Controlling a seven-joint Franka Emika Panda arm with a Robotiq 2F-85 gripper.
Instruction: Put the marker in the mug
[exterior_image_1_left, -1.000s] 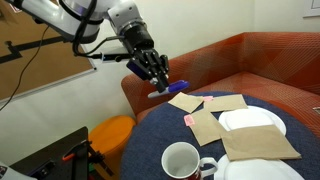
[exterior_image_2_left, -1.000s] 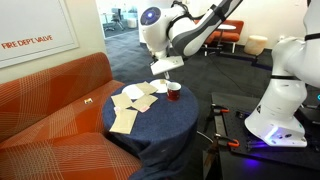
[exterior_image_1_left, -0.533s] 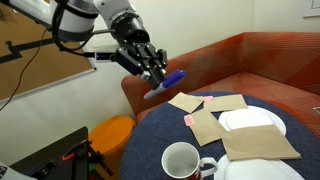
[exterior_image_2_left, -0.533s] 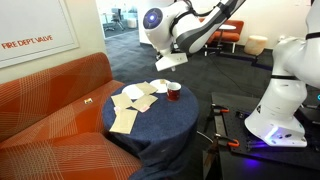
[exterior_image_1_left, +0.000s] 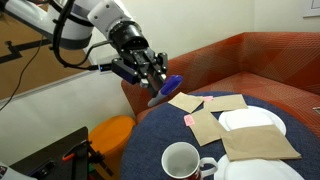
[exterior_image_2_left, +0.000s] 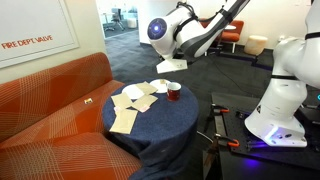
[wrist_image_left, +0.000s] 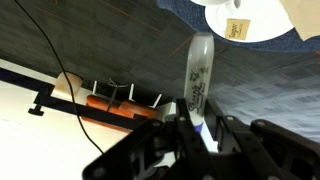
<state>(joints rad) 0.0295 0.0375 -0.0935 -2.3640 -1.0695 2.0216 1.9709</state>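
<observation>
1. Exterior view: the gripper (exterior_image_1_left: 160, 80) is clamped on the one marker (exterior_image_1_left: 172, 82), aloft past the table edge. The one mug (exterior_image_1_left: 182, 160) is empty and well apart. Two plates (exterior_image_1_left: 262, 118), four napkins (exterior_image_1_left: 205, 127).
2. Exterior view: the gripper (exterior_image_2_left: 170, 66) hangs above the mug (exterior_image_2_left: 174, 91); the marker is too small to tell.
3. Wrist view: the marker (wrist_image_left: 198, 75) is gripped, a plate (wrist_image_left: 250, 20) ahead. Judged: lift done; carry and drop remain.

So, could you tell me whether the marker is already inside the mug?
No, the claw holds the marker in the air, well apart from the empty mug.

Brown napkins (exterior_image_1_left: 205, 126), white plate (exterior_image_1_left: 250, 119), small pink object (exterior_image_1_left: 187, 120) on blue table (exterior_image_1_left: 150, 137)
</observation>
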